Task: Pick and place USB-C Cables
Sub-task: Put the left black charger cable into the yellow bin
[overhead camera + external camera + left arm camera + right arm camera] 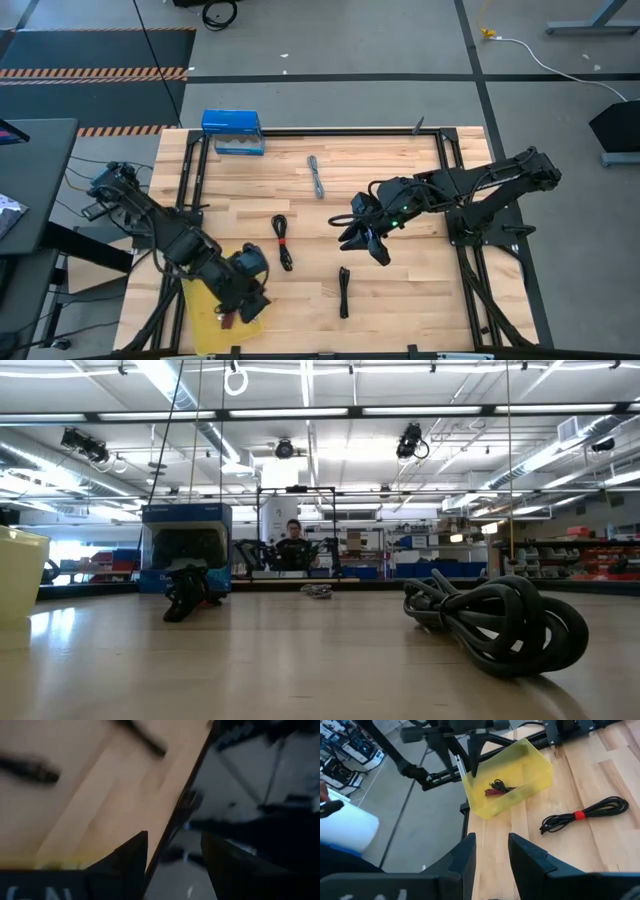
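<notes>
We see the left gripper [243, 300] released over the yellow bin [507, 780], its fingers apart. The black cable with the red tie [282, 241] lies on the desk [400, 290] just beside it, lengthwise toward the far edge. The right gripper [365, 238], empty with fingers apart, hangs farther off.

A workshop or lab hall: concrete floor [350, 45] with hazard-striped tape [95, 72], ceiling strip lights [430, 409], stocked shelving [585, 558].

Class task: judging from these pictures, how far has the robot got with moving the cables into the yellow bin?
Done: cables already lie in the yellow bin. In hand: nothing; the left hand, above the bin, is open. Left: the red-tied black cable, plain black cable and grey cable remain on the table.
</notes>
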